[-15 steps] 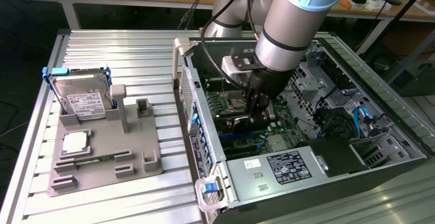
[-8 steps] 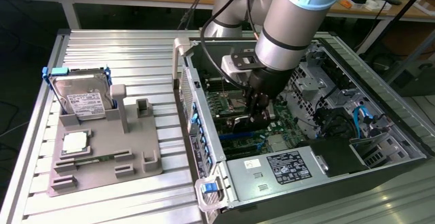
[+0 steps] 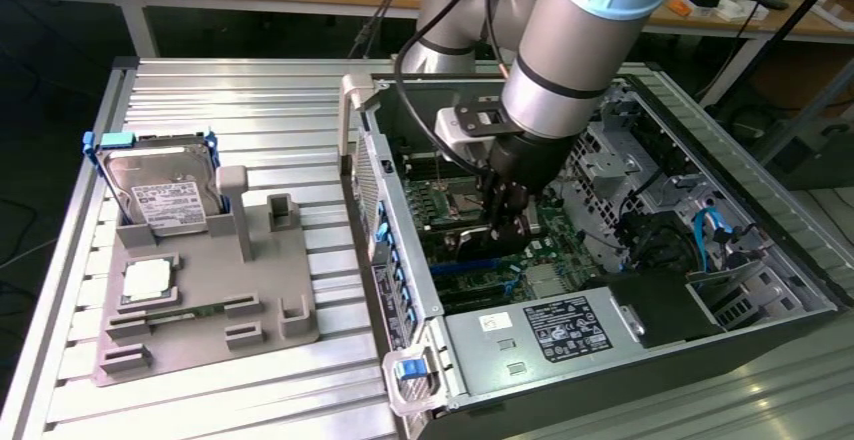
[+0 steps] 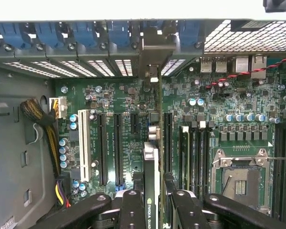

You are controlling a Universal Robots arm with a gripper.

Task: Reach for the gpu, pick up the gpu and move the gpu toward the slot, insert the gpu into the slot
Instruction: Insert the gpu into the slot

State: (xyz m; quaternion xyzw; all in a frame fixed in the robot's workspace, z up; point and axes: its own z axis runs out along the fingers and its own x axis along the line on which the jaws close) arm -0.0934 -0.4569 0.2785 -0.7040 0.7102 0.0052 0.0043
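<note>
The gripper (image 4: 155, 202) pinches the gpu (image 4: 151, 162) edge-on, upright inside the case (image 3: 384, 175) close over the green motherboard (image 4: 109, 95), so this looks like the insertion step, calling for a square, straight push down into the blue slot (image 3: 478, 279)

Bright light makes the metal table (image 3: 227, 100) shine pale, the inside of the computer case (image 3: 363, 150) is clearly visible under the arm (image 3: 574, 50), and up close the green motherboard (image 4: 119, 98) is evenly lit while the case's rim (image 4: 109, 9) glares plain white.
</note>
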